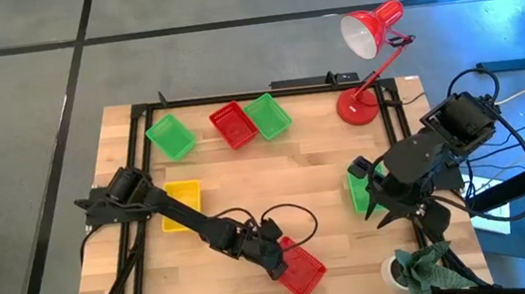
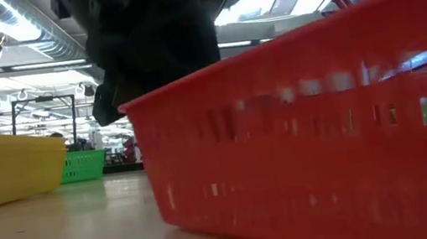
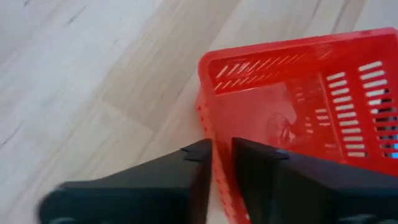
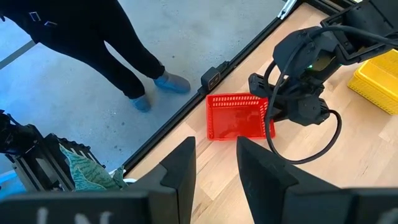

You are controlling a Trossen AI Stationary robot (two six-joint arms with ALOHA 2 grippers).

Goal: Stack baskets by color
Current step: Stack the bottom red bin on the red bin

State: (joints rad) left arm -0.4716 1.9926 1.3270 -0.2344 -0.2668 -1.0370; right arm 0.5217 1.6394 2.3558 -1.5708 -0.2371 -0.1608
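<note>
A red basket (image 1: 300,268) stands on its bottom near the table's front edge, and my left gripper (image 1: 278,258) is shut on its left wall. It fills the low view (image 2: 319,146). A yellow basket (image 1: 181,203) sits at the left. At the far side stand a green basket (image 1: 170,136), a second red one (image 1: 233,124) and another green one (image 1: 268,114). A further green basket (image 1: 358,187) lies partly under my right gripper (image 4: 214,155), which hangs open, high over the table's right side. My left gripper (image 3: 221,149) has the red basket's short wall (image 3: 217,134) between its fingers, close to a corner. One finger (image 3: 261,155) is inside the basket and the other (image 3: 193,158) outside. The fingers slant down from the table's left. The basket rests on the table.
A red desk lamp (image 1: 363,64) stands at the far right. A green plant (image 1: 428,267) sits in a white pot at the near right corner. A person's legs (image 4: 124,43) stand just beyond the front edge. Black rails (image 1: 139,162) frame the tabletop.
</note>
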